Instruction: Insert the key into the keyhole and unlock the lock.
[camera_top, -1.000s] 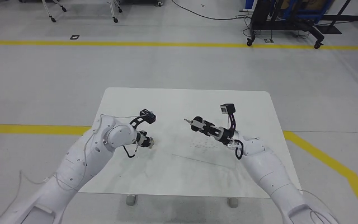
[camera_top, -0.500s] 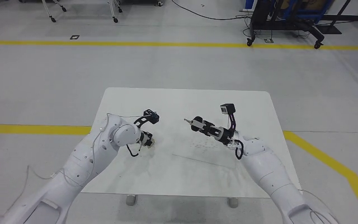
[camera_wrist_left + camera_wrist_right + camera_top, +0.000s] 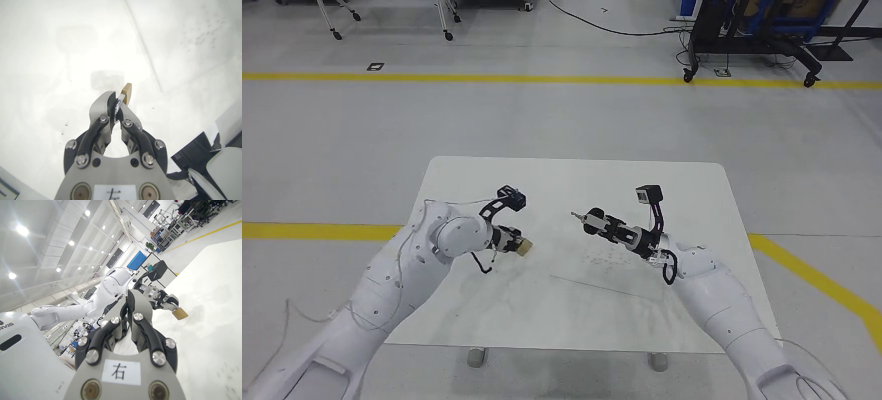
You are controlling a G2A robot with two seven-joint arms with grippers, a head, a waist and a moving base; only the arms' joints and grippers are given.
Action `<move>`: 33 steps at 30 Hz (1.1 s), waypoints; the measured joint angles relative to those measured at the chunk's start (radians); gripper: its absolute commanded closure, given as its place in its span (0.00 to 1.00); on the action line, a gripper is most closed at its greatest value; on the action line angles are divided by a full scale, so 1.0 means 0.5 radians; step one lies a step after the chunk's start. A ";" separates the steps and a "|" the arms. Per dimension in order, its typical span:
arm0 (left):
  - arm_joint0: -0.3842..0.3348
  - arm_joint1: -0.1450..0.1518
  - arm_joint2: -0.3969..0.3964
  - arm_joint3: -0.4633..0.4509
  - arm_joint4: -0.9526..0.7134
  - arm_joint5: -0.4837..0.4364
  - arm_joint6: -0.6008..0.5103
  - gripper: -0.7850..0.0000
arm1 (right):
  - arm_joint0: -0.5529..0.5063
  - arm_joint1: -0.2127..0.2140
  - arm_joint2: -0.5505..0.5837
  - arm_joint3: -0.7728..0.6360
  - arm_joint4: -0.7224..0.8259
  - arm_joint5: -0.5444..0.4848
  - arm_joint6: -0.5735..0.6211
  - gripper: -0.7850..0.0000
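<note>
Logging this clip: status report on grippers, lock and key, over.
Left gripper shut on silver shackle of brass padlock, above white table. Right gripper shut on thin metal key, pointed at padlock, not inserted. Nothing between them.

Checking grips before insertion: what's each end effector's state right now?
Left end effector: closed on the padlock, by its shackle.
Right end effector: closed on the key, tip sticking out.

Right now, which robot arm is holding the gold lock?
The left arm: its fingers pinch the gold lock by its silver loop. The right arm's fingers hold only a small key, away from the lock.
</note>
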 measured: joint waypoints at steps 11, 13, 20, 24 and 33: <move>0.134 0.065 -0.436 0.050 -0.923 -0.218 -0.025 1.00 | 0.000 0.000 0.000 0.000 0.000 0.000 0.000 1.00; 0.141 0.069 -0.449 0.045 -0.919 -0.222 -0.011 1.00 | 0.000 0.000 0.000 0.000 0.000 0.000 0.000 1.00; 0.144 0.068 -0.448 0.042 -0.920 -0.220 -0.005 1.00 | -0.004 -0.029 -0.061 -0.073 0.016 0.053 -0.132 1.00; 0.197 0.064 -0.467 0.011 -1.104 -0.245 -0.007 1.00 | 0.049 -0.079 -0.160 -0.012 0.111 0.002 -0.204 1.00; 0.048 0.044 -0.436 0.268 -1.974 -0.296 -0.851 1.00 | 0.134 -0.177 -0.300 0.087 0.312 -0.112 -0.185 1.00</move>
